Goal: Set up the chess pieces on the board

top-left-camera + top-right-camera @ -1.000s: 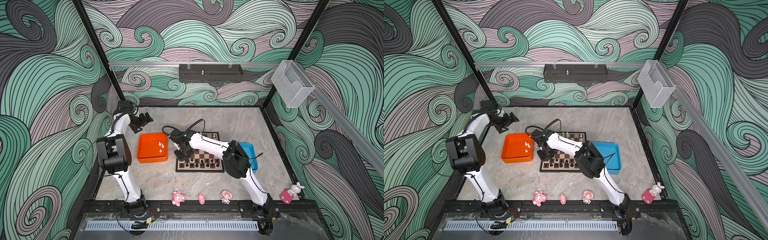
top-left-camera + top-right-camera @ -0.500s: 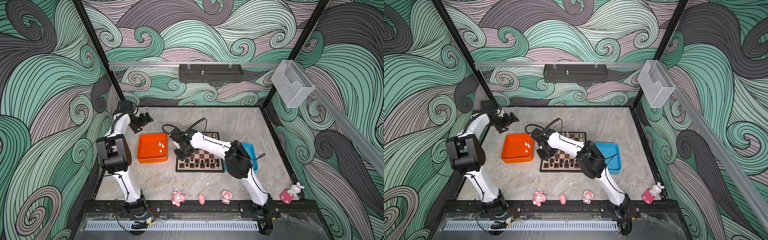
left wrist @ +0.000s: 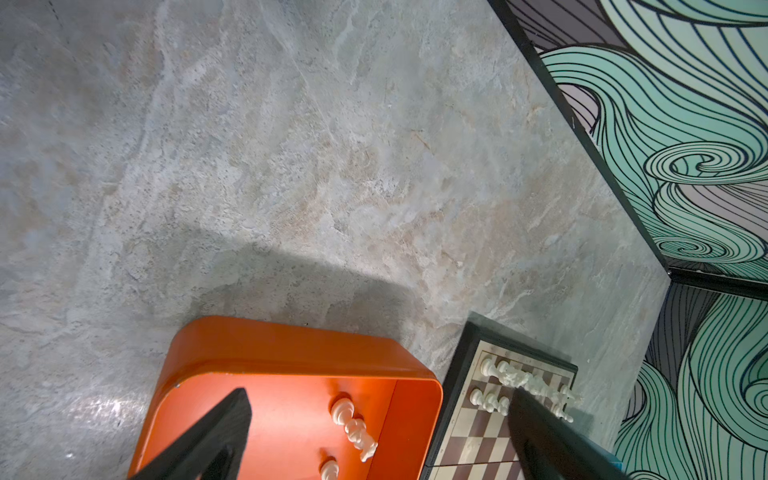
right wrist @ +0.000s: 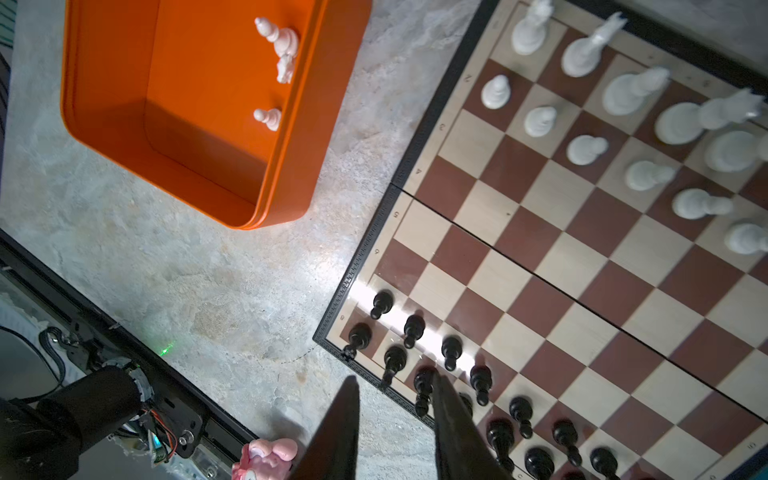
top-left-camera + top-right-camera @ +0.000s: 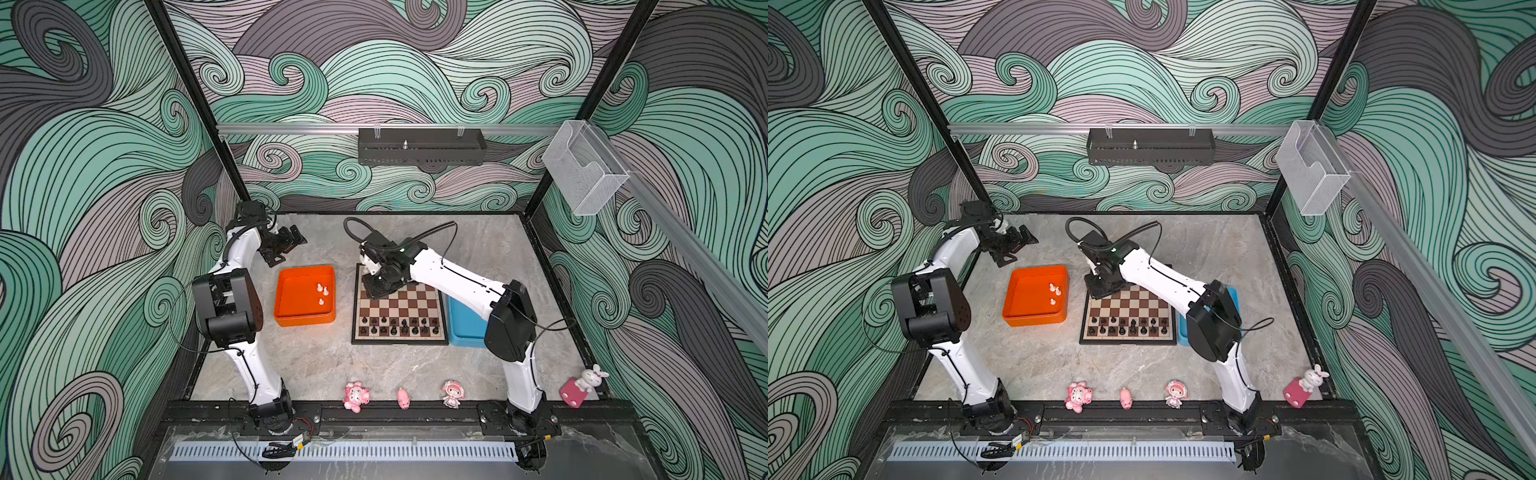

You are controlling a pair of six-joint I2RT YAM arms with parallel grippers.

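- Chess pieces (image 5: 322, 291) not yet placed: three white ones inside the orange tray (image 5: 305, 321), bunched against its wall facing the board (image 5: 400, 341). Upright or toppled: cannot tell.
- On the board, the black ranks look full along the near edge. White men stand on the far two ranks, partly hidden under the arm in both top views.
- Position: the right gripper (image 5: 375, 287) hangs over the board's far corner beside the tray. The three pieces lie just across that tray wall, to its left in both top views.
- The left gripper (image 5: 286, 248) hovers past the tray's far edge, about as near. Judgement: either could reach.
- Right fingers (image 4: 340, 424): narrow gap, nothing in it, touching nothing.
- Left fingers (image 3: 208, 432): spread wide, empty.
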